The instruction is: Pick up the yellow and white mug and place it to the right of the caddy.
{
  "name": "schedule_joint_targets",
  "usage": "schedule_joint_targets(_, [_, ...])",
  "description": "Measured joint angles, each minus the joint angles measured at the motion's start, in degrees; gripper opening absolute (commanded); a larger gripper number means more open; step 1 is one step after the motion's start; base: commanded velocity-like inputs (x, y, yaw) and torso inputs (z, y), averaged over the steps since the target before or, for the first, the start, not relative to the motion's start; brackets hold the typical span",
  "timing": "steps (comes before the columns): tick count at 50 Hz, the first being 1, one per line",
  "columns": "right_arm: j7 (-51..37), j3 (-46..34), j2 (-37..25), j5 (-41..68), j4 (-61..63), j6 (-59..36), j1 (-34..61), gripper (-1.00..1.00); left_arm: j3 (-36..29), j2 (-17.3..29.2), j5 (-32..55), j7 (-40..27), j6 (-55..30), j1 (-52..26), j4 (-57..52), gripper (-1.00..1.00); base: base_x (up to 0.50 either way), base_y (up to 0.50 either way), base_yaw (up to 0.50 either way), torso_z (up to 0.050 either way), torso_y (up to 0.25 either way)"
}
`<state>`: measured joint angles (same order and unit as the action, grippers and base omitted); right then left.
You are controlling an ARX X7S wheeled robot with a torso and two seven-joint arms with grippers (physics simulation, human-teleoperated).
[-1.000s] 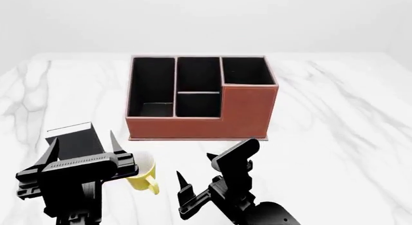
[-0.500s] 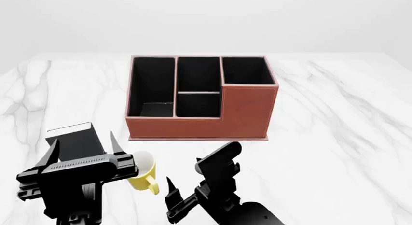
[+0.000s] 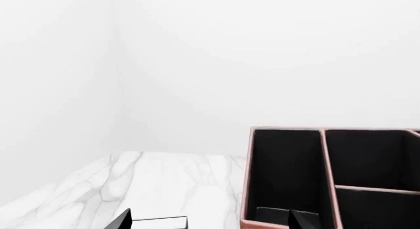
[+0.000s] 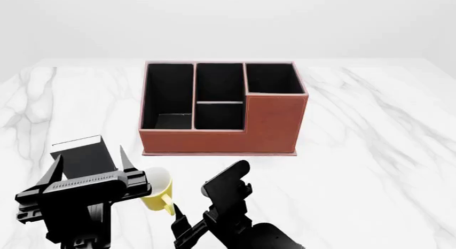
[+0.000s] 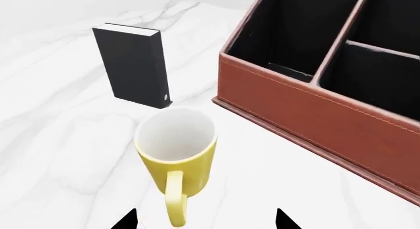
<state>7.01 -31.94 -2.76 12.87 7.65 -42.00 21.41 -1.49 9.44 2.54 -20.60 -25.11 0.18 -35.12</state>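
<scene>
The yellow and white mug [image 4: 159,192] stands upright on the marble table, in front of the caddy's left end, with the left arm covering part of it. In the right wrist view the mug [image 5: 176,150] is close ahead, white inside, its handle turned toward the camera. My right gripper [image 5: 204,220] is open, its tips on either side of the handle and not touching it; in the head view the right gripper [image 4: 201,198] sits just right of the mug. The reddish-brown caddy [image 4: 221,107] stands mid-table. My left gripper [image 4: 91,161] hangs open and empty left of the mug.
A small upright black slab [image 5: 135,67] stands left of the mug, behind the left gripper's fingers [image 4: 123,157]. The white marble table [image 4: 370,153] stretches out to the right of the caddy [image 5: 315,111]. The left wrist view shows the caddy's left compartments [image 3: 328,180].
My right gripper has moved left and nearer to the mug. The left arm, the mug and the caddy have stayed where they were.
</scene>
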Motion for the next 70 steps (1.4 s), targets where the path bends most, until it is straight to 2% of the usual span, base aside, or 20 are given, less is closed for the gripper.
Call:
schedule_joint_targets(28, [-4.7,-10.9,2.0,8.1,-22.8,9.2,10.4,1.0,-0.7,0.9,1.4,-0.8,1.0,0.0,0.8,1.0,0.0,0.0,0.0,0.0,0.0])
schedule_joint_targets(37, [-7.2,-18.0,2.2,15.3,-31.5,14.3,15.5,1.0,-1.0,1.2,1.8,-1.0,1.5,0.0,1.2,1.0,0.0,0.0,0.0,0.0,0.0])
schedule_joint_targets(46, [-10.1,-29.7,2.4,26.6,-39.7,21.1,21.5,1.0,-1.3,1.5,2.1,-1.1,1.7,0.1,1.3,1.0,0.0,0.0,0.0,0.0,0.0])
schedule_joint_targets(47, [-10.3,-31.2,2.4,28.1,-40.5,21.9,22.2,-1.0,-1.3,1.5,2.2,-1.2,1.7,0.1,1.3,1.0,0.0,0.0,0.0,0.0,0.0])
schedule_joint_targets(58, [-12.2,-45.2,2.6,42.4,-46.0,29.9,27.8,-1.0,-1.6,1.9,2.6,-1.4,1.9,0.2,1.2,1.0,0.0,0.0,0.0,0.0,0.0])
schedule_joint_targets(70, [-14.4,-51.6,1.6,49.3,-46.7,33.9,30.0,-1.0,-1.9,2.3,3.0,-1.7,2.0,0.2,1.1,1.0,0.0,0.0,0.0,0.0,0.0])
